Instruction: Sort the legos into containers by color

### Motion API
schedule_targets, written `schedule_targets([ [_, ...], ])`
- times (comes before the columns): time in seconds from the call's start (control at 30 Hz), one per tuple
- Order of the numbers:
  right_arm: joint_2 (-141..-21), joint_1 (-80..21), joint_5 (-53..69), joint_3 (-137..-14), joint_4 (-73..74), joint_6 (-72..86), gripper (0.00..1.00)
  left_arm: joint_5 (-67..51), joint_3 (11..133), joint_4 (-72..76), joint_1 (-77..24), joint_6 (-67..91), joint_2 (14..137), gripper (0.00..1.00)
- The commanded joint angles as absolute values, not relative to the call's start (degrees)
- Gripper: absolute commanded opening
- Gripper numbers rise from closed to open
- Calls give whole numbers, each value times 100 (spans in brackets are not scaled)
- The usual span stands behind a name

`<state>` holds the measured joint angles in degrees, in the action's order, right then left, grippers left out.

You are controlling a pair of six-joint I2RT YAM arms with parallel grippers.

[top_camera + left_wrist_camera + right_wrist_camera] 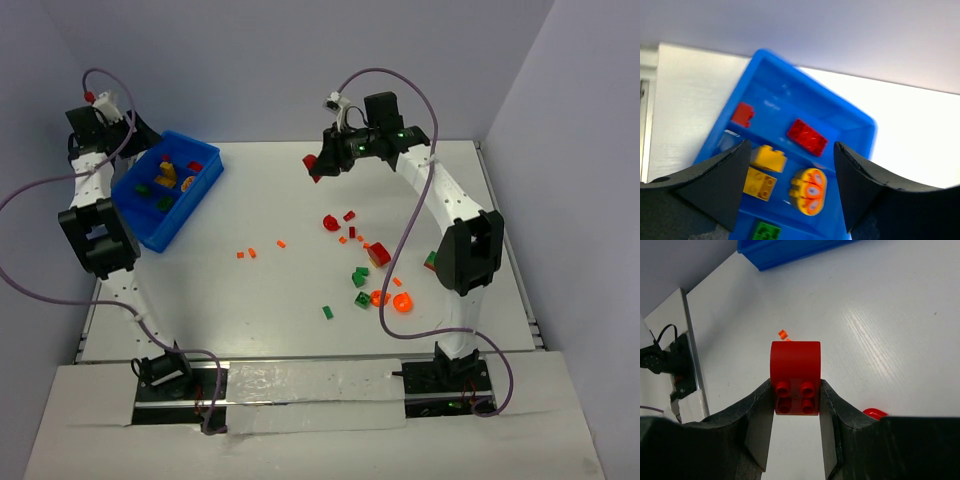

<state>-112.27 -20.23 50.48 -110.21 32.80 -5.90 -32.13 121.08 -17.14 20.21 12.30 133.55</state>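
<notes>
My right gripper (796, 405) is shut on a red brick (795, 374) with a rounded top, held above the table at the back middle (314, 165). The blue bin (197, 190) stands at the far left; in the left wrist view its rim (867, 125) frames two red bricks (807, 136), two yellow bricks (760, 181), a yellow-orange rounded piece (809, 190) and a green brick (765, 232). My left gripper (792, 187) is open and empty above the bin's far end (118, 135). Loose red, green and orange legos (365, 270) lie right of the table's middle.
Tiny orange bits (250, 252) lie near the table's middle, a green brick (327, 312) nearer the front. A red-green piece (430, 262) lies by the right arm. Grey walls close the back and sides. The left arm's cable loops over the left edge.
</notes>
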Motion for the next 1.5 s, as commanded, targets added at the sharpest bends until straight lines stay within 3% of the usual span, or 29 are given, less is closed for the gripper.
schedule_targets([
  [0.0, -10982, -2147, 5082, -11279, 3125, -743, 0, -4059, 12082, -1703, 1916, 1050, 12337, 75],
  [0.33, -11025, -2580, 4698, -11256, 2136, -651, 0, -6337, 9681, -971, 648, 2271, 10275, 75],
  [0.5, -11005, -2860, 4697, -11242, 1922, -893, 0, -7015, 9546, -624, 59, 2732, 10047, 76],
  [0.73, -11195, -2892, 5760, -11544, 1942, -502, 0, -7975, 8950, 361, -290, 2751, 9739, 77],
  [1.07, -11188, -2900, 6400, -11425, 1815, -43, 0, -8212, 8724, 428, -418, 1662, 9455, 77],
  [1.47, -11166, -2900, 6609, -11272, 1471, 480, 0, -8223, 8636, 1093, -705, 1958, 9458, 76],
])
